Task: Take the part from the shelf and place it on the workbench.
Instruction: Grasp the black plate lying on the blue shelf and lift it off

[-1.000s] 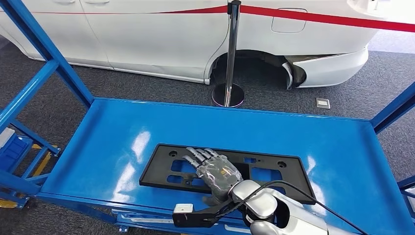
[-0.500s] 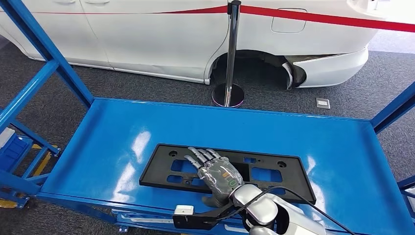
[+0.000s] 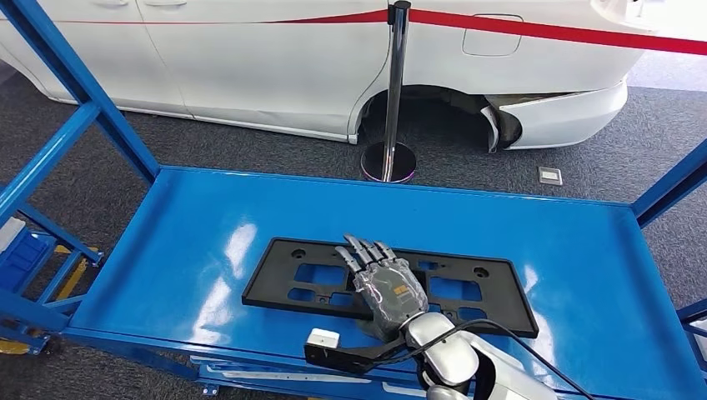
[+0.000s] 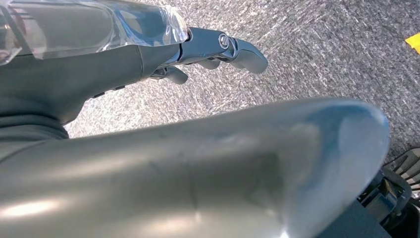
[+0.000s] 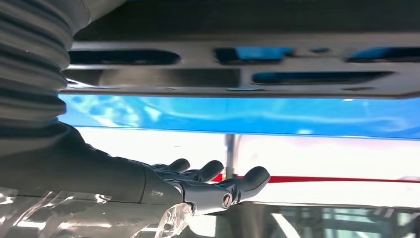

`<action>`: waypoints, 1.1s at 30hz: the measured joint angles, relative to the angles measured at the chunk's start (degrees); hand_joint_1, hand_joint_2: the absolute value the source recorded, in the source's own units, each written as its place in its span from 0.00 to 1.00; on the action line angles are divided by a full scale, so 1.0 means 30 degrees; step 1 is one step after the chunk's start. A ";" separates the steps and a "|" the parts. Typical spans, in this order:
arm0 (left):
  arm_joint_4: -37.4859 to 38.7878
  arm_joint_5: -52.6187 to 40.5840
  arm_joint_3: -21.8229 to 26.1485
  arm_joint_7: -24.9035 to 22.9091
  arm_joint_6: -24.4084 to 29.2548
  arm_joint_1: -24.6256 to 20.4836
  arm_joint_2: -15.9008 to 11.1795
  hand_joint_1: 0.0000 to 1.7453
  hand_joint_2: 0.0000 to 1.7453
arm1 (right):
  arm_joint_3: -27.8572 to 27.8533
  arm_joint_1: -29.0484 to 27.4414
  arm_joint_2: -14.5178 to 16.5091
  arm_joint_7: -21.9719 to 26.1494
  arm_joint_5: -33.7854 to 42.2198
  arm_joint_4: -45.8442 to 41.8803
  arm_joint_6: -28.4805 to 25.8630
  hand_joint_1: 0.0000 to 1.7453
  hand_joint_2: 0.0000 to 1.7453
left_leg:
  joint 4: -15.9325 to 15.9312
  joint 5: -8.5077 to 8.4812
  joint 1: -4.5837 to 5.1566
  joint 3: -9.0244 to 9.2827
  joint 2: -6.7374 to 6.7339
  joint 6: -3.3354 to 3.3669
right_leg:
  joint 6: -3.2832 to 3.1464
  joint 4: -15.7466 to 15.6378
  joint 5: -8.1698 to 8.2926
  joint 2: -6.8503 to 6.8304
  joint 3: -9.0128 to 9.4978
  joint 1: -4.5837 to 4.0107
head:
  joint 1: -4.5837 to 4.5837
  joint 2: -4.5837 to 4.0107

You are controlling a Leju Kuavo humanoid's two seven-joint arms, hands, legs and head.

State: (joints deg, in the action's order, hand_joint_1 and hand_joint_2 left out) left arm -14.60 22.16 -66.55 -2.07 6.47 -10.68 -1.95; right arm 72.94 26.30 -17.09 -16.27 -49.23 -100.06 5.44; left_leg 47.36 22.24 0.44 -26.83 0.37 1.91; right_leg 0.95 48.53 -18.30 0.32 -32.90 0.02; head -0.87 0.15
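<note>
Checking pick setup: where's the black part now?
Head view: the black part lies flat on the blue shelf, near its front edge, with the right robot hand over its middle.

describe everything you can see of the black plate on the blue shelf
The black plate is a flat, wide rectangular frame that looks like matte plastic, probably a licence plate holder. Several rectangular cutouts show the blue beneath, and small round holes sit near its corners. It lies flat on the blue shelf, nearer the front edge, its long side running along the shelf's length. The right hand is spread over its middle with fingers straight; the right wrist view shows a gap between fingers and plate, so it is not gripped.
</note>
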 joint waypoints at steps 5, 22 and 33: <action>0.0000 -0.0051 0.0040 0.0064 0.0011 0.0011 0.0000 0.00 0.00 | -0.0548 -0.0388 0.0026 -0.0279 -0.0836 0.0583 -0.0403 0.00 1.00 | -0.0001 0.0001 0.0000 -0.0002 0.0000 0.0000 | 0.0000 0.0000 0.0000 0.0000 -0.0001 0.0000 | 0.0000 0.0000; 0.0000 -0.0485 0.0443 0.0237 0.0051 0.0022 0.0000 0.00 0.00 | -0.1277 -0.0703 0.0352 -0.0632 -0.2410 0.1543 -0.0459 0.02 1.00 | 0.0000 0.0000 0.0000 0.0000 0.0000 0.0000 | 0.0000 0.0001 0.0000 0.0001 -0.0001 -0.0001 | 0.0000 0.0000; 0.0000 -0.0646 0.0663 0.0499 0.0056 0.0028 0.0004 0.00 0.00 | -0.1563 -0.0726 0.0452 -0.1734 -0.2089 0.1917 0.0949 0.78 1.00 | 0.0000 0.0000 0.0000 0.0001 0.0000 0.0000 | 0.0000 0.0000 0.0000 0.0000 0.0001 0.0000 | 0.0000 0.0000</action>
State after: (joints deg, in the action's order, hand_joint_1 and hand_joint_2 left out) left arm -14.60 20.22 -64.57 -0.57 6.64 -10.59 -1.93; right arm 68.25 24.12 -15.74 -21.47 -55.50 -94.31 8.28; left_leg 47.36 22.24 0.43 -26.83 0.37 1.91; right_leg 0.95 48.53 -18.30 0.32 -32.90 0.02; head -0.87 0.15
